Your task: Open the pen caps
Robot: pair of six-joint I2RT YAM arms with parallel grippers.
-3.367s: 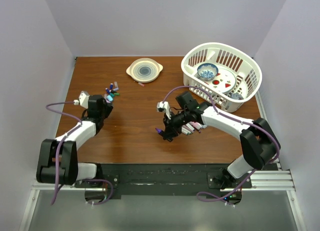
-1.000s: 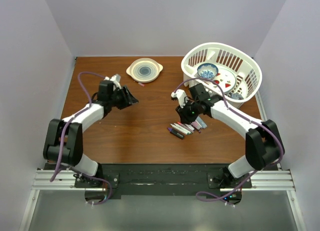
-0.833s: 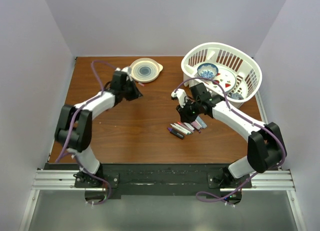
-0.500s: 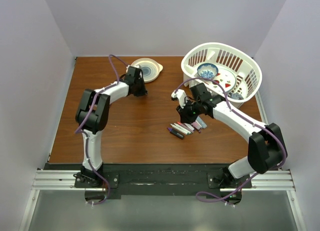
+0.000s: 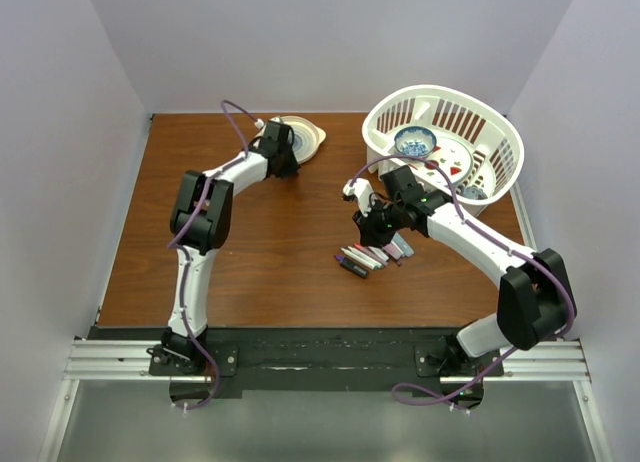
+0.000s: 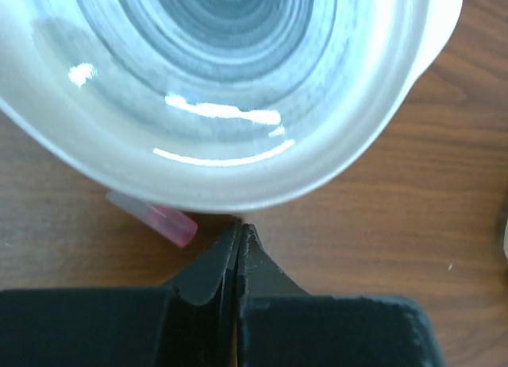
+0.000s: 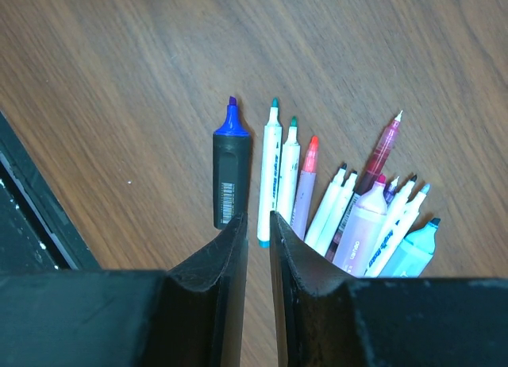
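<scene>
Left hand (image 6: 239, 228), pressed together, could knock the pink cap (image 6: 161, 221) under the bowl (image 6: 381, 121); right hand (image 7: 258, 224) narrowly parted, empty.

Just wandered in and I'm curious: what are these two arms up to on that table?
The left end effector, shut and empty, sits at the rim of the glossy cream bowl with blue-grey rings, beside a small translucent pink plastic cap lying on the wooden table. The right end effector hovers, fingers barely apart, over a row of slim marker pens whose tips are all bare. Neither holds anything.
</scene>
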